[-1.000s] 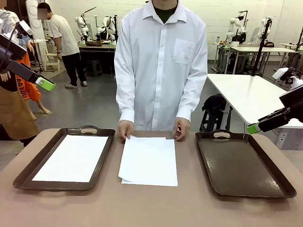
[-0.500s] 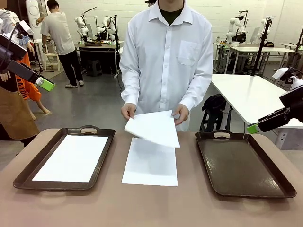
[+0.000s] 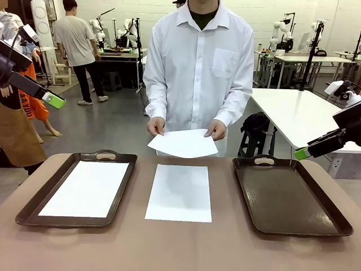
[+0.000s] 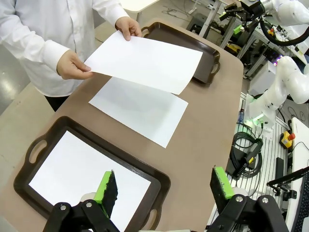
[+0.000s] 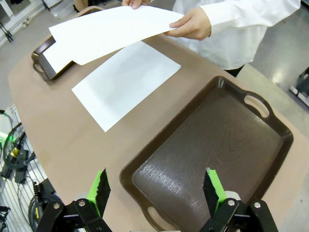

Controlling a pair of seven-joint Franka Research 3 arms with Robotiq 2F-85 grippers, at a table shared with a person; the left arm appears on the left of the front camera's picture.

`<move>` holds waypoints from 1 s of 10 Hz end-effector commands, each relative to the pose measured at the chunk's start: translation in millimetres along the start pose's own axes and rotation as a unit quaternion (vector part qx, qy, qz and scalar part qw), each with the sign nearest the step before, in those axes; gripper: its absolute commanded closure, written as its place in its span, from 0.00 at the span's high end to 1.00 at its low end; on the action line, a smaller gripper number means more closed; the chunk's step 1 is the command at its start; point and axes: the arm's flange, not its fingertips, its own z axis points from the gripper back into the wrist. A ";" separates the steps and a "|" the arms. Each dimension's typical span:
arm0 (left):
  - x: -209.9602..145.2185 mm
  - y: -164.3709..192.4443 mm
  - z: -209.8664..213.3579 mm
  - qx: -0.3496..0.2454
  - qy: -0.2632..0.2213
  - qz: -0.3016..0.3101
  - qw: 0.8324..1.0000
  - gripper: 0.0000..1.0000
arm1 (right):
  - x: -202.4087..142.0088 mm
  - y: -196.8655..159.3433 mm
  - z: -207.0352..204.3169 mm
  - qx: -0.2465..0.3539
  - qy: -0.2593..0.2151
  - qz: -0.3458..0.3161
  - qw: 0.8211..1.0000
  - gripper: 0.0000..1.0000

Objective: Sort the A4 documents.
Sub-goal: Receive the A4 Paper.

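A person in a white shirt holds one white A4 sheet [image 3: 183, 143] in both hands above the table's far edge. Another A4 sheet [image 3: 179, 192] lies flat on the table between two dark brown trays. The left tray [image 3: 28, 206] has a white sheet [image 3: 84, 188] lying in it. The right tray [image 3: 287, 195] holds nothing. My left gripper [image 3: 53, 100] hangs high at the far left, open and holding nothing; its green pads [image 4: 107, 186] stand wide apart over the left tray. My right gripper [image 3: 303, 152] hovers high at the right, open above the right tray [image 5: 212, 145].
The brown table [image 3: 180, 243] has rounded corners and bare surface in front of the trays. A white table [image 3: 299, 113] stands behind at the right. Another person [image 3: 79, 45] stands far back at the left.
The person lifted the top sheet off the middle pile and now holds it nearly level in both hands. Both arms stayed still.
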 end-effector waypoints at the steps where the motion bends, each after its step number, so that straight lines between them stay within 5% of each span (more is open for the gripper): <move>1: -0.4 -0.2 0.1 0.000 0.002 -0.001 1.000 1.00 | -1.1 -2.1 -2.5 0.010 -0.004 0.001 1.000 1.00; 10: -0.4 -0.2 0.1 0.000 0.002 -0.001 1.000 1.00 | -1.1 -2.1 -2.5 0.010 -0.004 0.001 1.000 1.00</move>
